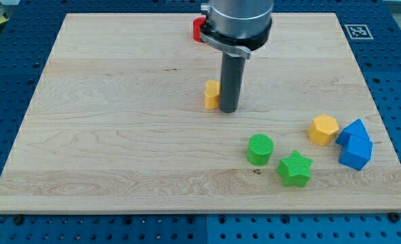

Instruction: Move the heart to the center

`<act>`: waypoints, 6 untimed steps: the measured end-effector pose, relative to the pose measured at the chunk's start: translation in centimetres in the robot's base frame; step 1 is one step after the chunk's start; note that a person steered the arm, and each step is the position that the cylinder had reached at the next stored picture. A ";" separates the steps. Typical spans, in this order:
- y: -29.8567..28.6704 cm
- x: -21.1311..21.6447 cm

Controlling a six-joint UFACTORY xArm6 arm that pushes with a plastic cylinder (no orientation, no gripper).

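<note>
My tip rests on the wooden board just above the middle. A small yellow block touches the rod's left side. The rod hides part of it, so I cannot make out its shape. A red block at the view's top is mostly hidden behind the arm's body, and its shape is also unclear.
A green cylinder and a green star lie at the lower right. A yellow hexagon and two blue blocks pressed together sit near the board's right edge.
</note>
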State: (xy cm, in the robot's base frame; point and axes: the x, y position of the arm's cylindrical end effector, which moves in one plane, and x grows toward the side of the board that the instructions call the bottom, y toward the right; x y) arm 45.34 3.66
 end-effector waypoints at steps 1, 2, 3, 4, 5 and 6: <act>0.0 1.0; 0.0 3.4; 0.0 4.7; 0.0 4.7; -0.7 4.7; -1.6 4.7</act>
